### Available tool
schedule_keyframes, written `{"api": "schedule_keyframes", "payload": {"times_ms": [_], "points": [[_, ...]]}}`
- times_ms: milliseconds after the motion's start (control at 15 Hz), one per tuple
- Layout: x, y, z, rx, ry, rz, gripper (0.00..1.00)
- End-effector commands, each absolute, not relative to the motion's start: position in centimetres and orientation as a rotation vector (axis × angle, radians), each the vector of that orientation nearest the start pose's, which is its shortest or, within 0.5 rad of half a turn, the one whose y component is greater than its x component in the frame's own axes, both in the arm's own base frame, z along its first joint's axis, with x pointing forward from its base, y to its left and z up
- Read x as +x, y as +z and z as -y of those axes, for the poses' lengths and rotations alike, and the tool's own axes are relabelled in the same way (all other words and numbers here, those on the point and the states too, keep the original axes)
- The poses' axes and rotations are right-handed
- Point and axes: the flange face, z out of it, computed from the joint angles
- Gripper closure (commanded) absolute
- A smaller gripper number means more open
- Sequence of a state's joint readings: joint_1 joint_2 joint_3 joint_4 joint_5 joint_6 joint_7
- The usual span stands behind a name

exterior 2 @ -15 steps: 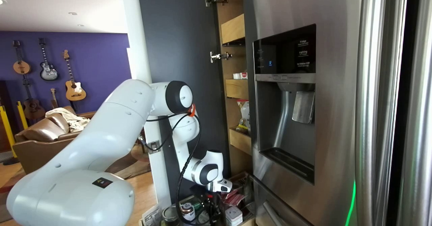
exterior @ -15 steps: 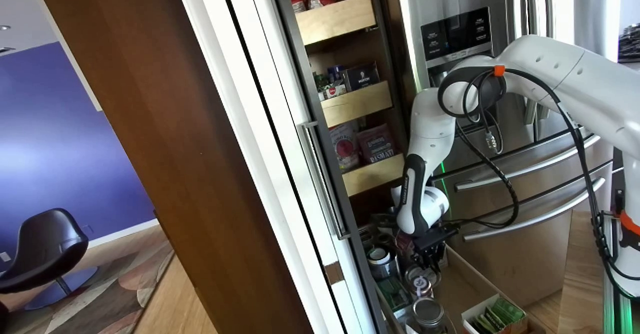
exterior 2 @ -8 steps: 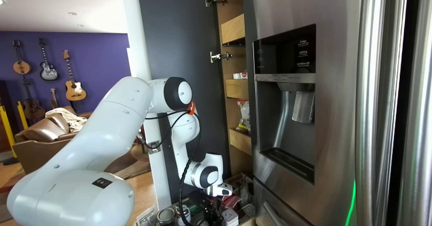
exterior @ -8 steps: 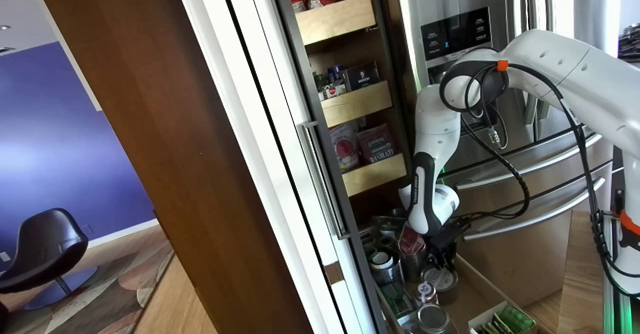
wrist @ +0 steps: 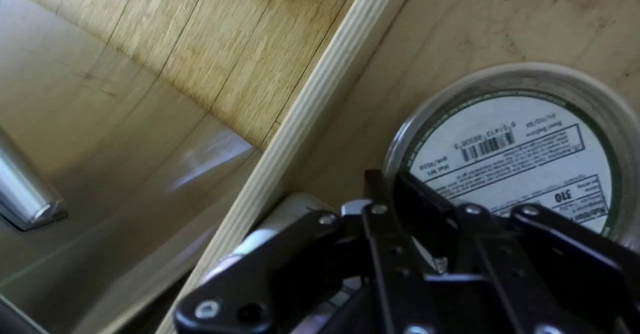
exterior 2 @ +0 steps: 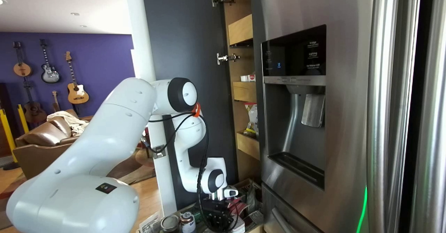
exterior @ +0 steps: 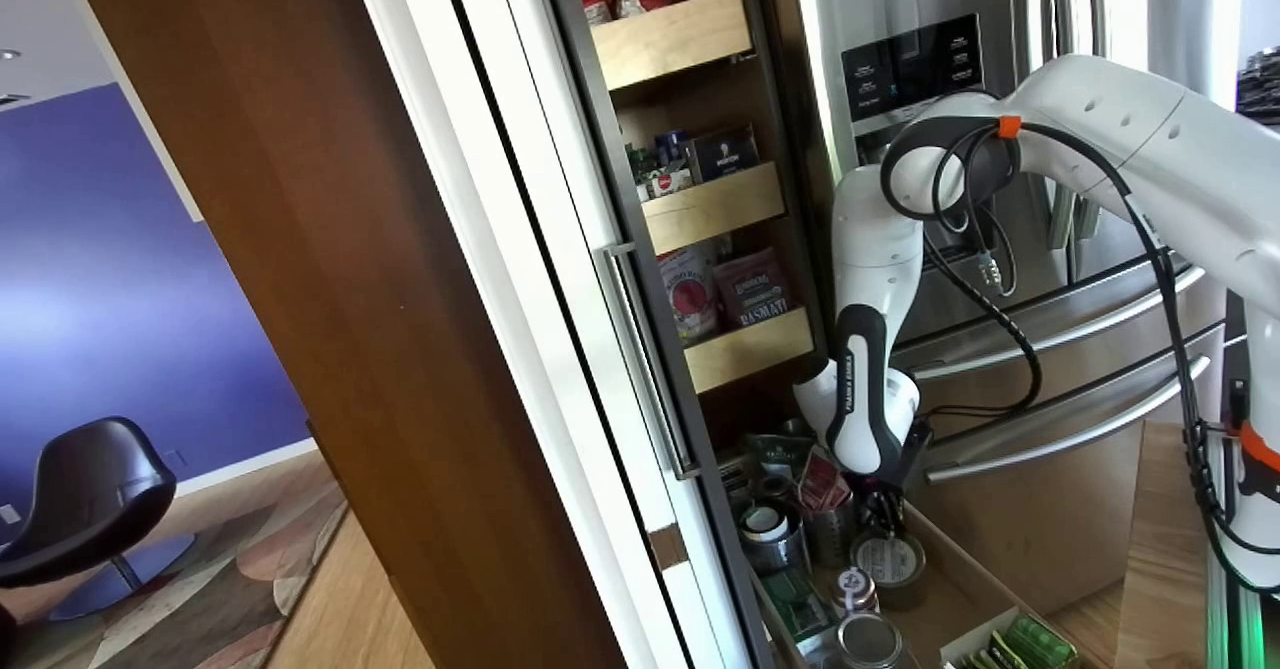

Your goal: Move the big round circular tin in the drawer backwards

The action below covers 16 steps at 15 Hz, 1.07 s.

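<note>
The big round tin (wrist: pixel 510 149) sits flat in the drawer (wrist: pixel 327 79) with its pale label up, and from where I stand the arm seems to be at the stage of getting hold of it, with the actual shift back yet to be made. The gripper (wrist: pixel 393 180) has its fingers all but together, hardly a sliver showing between the tips, right at the tin's rim on the side nearer the cabinet (exterior: pixel 790 119); whether they have pinched that rim or only come against it, I can't tell. A strip of bare wood separates the tin from the drawer's side wall, and a small jar (exterior: pixel 857 589) is just beside the tin, towards the front. A metal holder (exterior: pixel 828 534) of packets is near it on the side away from the fridge (exterior: pixel 1040 524). If backwards means out from the cabinet, as I take it, the next move is a low, level drag that way from the tin's present spot, provided the rim is caught; if it isn't, the fingers would have to spread and straddle the rim, or go round to the tin's cabinet side and push. I'd watch the box of green packets towards the drawer's front, since it may limit the slide.
</note>
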<state>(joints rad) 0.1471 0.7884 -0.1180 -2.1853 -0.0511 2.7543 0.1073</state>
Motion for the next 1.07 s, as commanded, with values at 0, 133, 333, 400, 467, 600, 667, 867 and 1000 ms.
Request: {"api": "schedule_keyframes", "payload": {"times_ms": [0,133,333,400,467,600,667,867,1000], "points": [[48.1,1.8,-2.8,-3.219,0.282,0.317,0.97],[47.6,2.2,-4.2,-3.18,0.243,0.484,0.97],[46.5,2.4,-5.3,-3.102,0.24,0.719,0.97],[46.0,2.4,-5.4,-3.08,0.246,0.782,0.97],[45.5,2.4,-5.5,-3.048,0.268,0.854,0.97],[44.7,2.2,-5.7,-2.989,0.29,0.976,0.97],[44.2,2.2,-6.0,-2.952,0.302,1.042,0.97],[43.4,2.2,-6.6,-2.869,0.299,1.183,0.97],[43.0,2.1,-7.0,-2.823,0.293,1.245,0.97]]}}
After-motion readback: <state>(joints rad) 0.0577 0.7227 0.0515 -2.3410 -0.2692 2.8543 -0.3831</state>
